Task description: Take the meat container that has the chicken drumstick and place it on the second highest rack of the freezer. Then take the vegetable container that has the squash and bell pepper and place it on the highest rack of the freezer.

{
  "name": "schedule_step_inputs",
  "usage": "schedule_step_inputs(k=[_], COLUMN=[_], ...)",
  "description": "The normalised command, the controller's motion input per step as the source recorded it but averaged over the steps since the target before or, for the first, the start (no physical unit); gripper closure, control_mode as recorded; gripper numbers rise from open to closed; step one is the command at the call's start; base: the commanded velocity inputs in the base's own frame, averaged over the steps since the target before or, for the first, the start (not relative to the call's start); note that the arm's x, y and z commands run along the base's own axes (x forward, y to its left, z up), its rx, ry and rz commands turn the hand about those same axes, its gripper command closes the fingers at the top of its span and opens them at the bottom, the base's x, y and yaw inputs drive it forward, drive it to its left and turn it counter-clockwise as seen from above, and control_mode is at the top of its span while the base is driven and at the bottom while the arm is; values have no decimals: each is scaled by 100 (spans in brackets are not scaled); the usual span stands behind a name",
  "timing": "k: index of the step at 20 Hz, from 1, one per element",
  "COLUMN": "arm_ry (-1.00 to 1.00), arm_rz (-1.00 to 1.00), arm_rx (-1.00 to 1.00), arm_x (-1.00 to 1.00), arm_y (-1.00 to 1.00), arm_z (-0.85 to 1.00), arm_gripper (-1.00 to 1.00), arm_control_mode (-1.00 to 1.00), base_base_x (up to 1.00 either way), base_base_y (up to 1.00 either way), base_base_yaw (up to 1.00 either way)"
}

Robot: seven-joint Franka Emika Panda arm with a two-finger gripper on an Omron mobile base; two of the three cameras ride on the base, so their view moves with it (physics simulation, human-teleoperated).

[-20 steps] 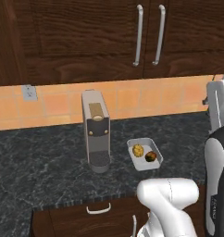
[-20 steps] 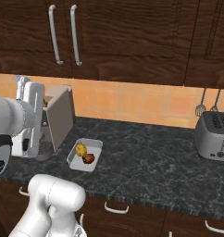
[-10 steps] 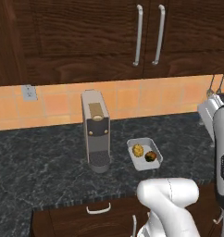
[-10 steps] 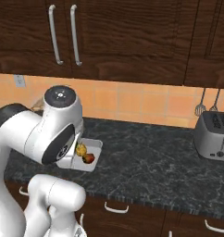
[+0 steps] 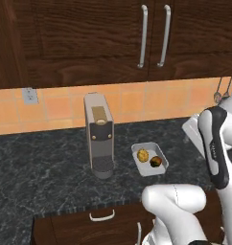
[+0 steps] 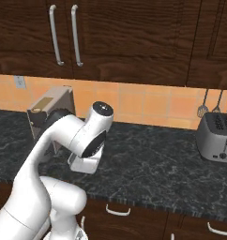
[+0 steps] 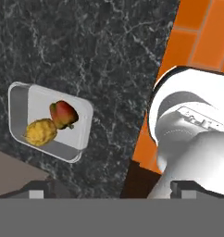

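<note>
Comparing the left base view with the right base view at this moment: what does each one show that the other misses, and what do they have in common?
Left base view: the white vegetable container lying flat on the counter, with the squash and the bell pepper side by side in it, just right of the coffee machine.
Right base view: a toaster at the far right, with utensils hanging on the wall beside it.
Both: the dark stone counter, the orange tile backsplash, the wood cabinets and the coffee machine.
</note>
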Motion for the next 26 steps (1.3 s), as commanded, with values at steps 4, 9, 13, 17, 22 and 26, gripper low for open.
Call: schedule_step_inputs(k=[4, 9, 13, 17, 22, 26], arm_ry=[17, 14, 9, 12, 11, 13], arm_rz=[10, 15, 9, 8, 0, 1], arm_rx=[3, 12, 8, 7, 0, 0], arm_x=[90, 62, 61, 42, 13, 11], arm_y=[0, -3, 0, -3, 20, 13], arm_z=[-95, -60, -45, -41, -61, -57], arm_gripper=[-100, -100, -100, -100, -100, -100], arm_control_mode=[-100, -100, -100, -100, -100, -100], base_base_x=[0, 0, 0, 0, 0, 0], base_base_y=[0, 0, 0, 0, 0, 0], base_base_yaw=[0, 0, 0, 0, 0, 0])
